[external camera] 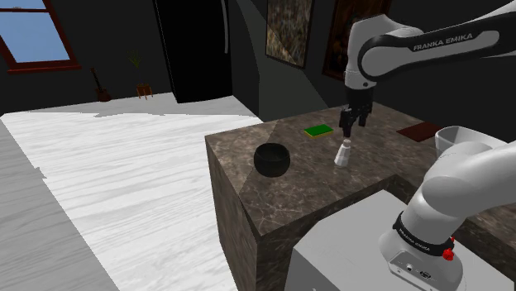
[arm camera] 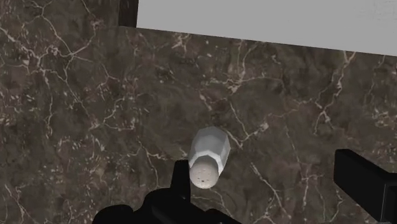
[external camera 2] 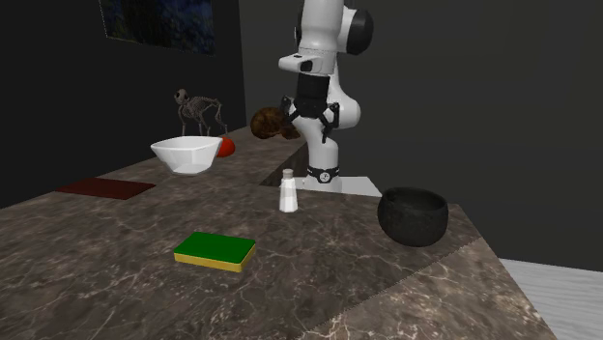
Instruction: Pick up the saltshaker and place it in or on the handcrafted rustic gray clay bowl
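The saltshaker (external camera: 343, 154) stands upright on the dark marble countertop (external camera: 248, 149), below the gripper (external camera: 349, 128). The gripper's fingers are spread apart and grip nothing; in the wrist view the shaker sits just beside one finger (arm camera: 181, 181). The dark round bowl (external camera: 271, 159) stands apart, toward the shoulder view's left. A green sponge (external camera: 317, 131) lies beyond the shaker.

The arm (external camera: 442, 41) carries the words "FRANKA EMIKA" in white capitals on the dark band of its upper link, seen in the shoulder view. Lower on the arm, the black ring (external camera: 416, 238) bears small pale marks, too small to read.
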